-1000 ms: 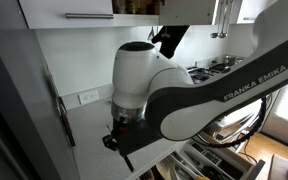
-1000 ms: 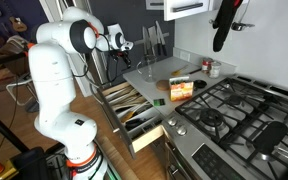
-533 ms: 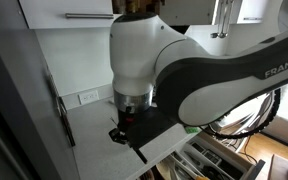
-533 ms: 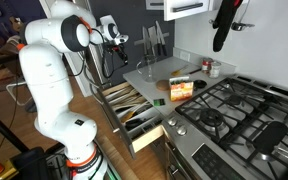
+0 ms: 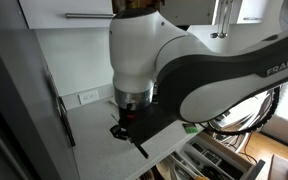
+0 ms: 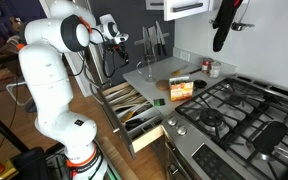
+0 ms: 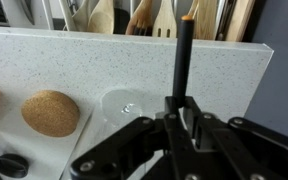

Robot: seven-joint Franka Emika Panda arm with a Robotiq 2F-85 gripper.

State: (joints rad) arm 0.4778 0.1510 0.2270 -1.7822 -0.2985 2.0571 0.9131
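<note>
- black utensil (image 7: 184, 60) in the grip: pinched at one end between the closed fingers of the gripper (image 7: 184, 108), no gap to see.
- sticks straight out ahead of the gripper, long axis pointing across the white speckled counter (image 7: 74, 65) toward the wooden spoons just past the counter's far edge.
- in an exterior view, held high over counter and open drawer (image 6: 150, 138), well apart from both.
- nearest underneath, on the counter: a clear glass pitcher (image 7: 124, 103), with a brown rounded lump (image 7: 51, 112) beside it, neither touching the utensil.
- hard to say what kind of utensil: only a thin dark rod shows, the gripped end buried between the fingers.
- cut off at the wrist view's left edge: something orange and a black loop, too little to name.
</note>
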